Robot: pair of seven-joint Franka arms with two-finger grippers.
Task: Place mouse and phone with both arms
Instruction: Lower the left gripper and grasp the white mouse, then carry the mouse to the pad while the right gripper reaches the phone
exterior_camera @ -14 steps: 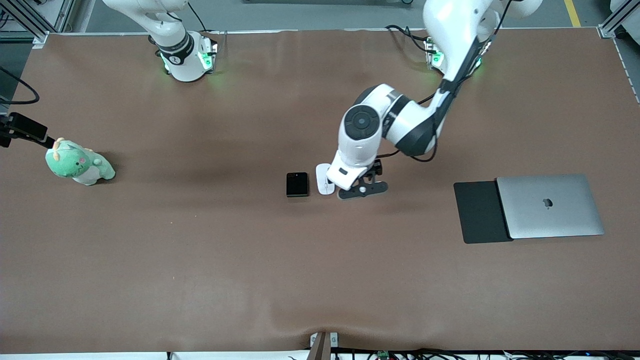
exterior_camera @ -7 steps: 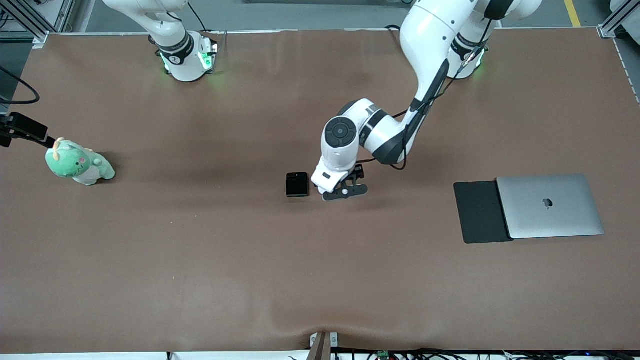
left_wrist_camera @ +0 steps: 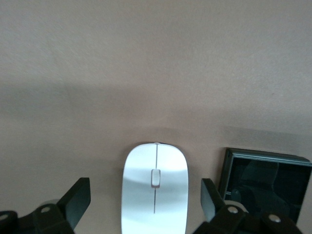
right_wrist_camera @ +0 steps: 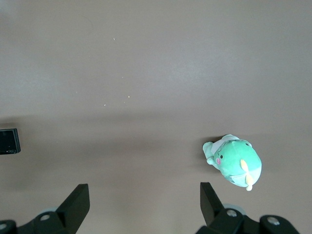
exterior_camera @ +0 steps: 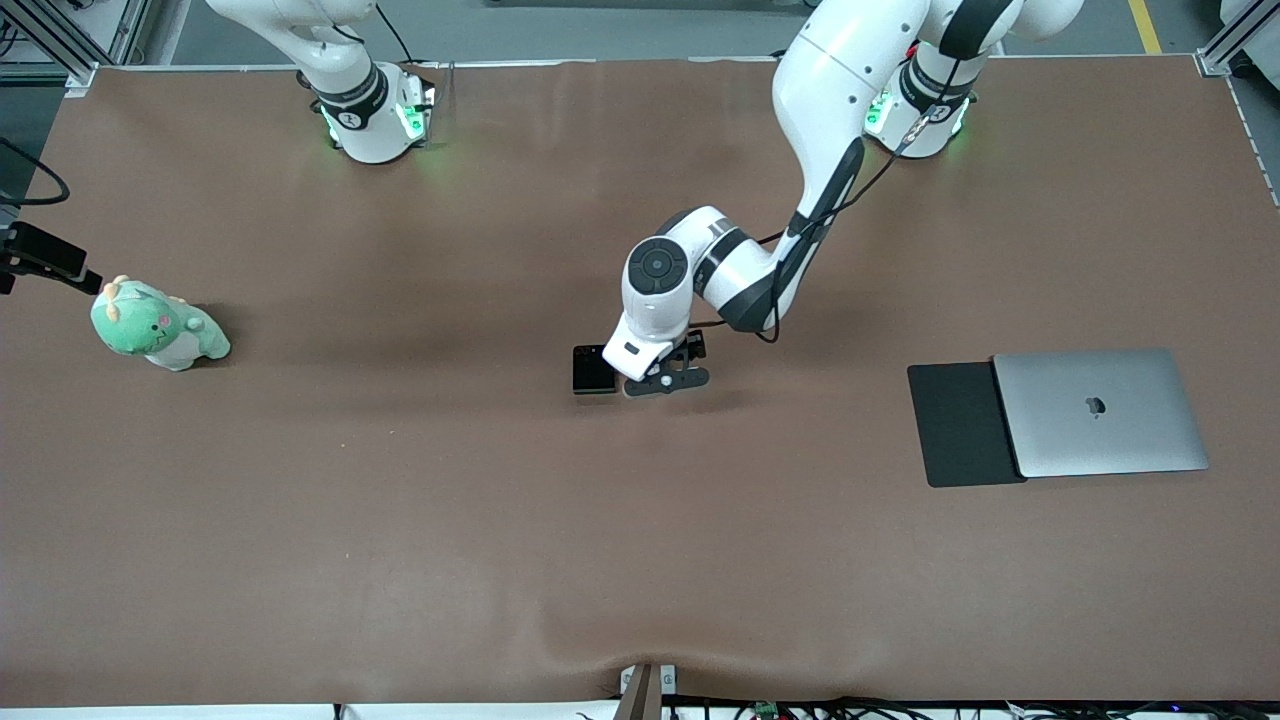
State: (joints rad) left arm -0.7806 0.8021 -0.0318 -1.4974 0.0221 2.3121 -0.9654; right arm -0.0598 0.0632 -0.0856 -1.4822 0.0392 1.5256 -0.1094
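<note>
The white mouse (left_wrist_camera: 154, 191) lies on the brown table between the two fingers of my left gripper (left_wrist_camera: 145, 196), which stands open with a gap on each side of the mouse. In the front view the left hand (exterior_camera: 655, 375) covers the mouse. The black phone (exterior_camera: 592, 369) lies flat right beside the mouse, toward the right arm's end of the table, and it also shows in the left wrist view as the phone (left_wrist_camera: 265, 183) just outside one finger. My right gripper (right_wrist_camera: 145, 201) hangs open and empty high over bare table; its fingers show at the left edge of the front view.
A green plush toy (exterior_camera: 158, 326) sits at the right arm's end of the table. A closed silver laptop (exterior_camera: 1100, 411) partly covers a flat black mat (exterior_camera: 958, 425) at the left arm's end. My black right gripper (exterior_camera: 45, 255) juts in near the plush in the front view.
My left arm has swung toward the right arm's end of the table and come down over the mouse, which showed beside the hand before and is now covered. The phone has not moved.
</note>
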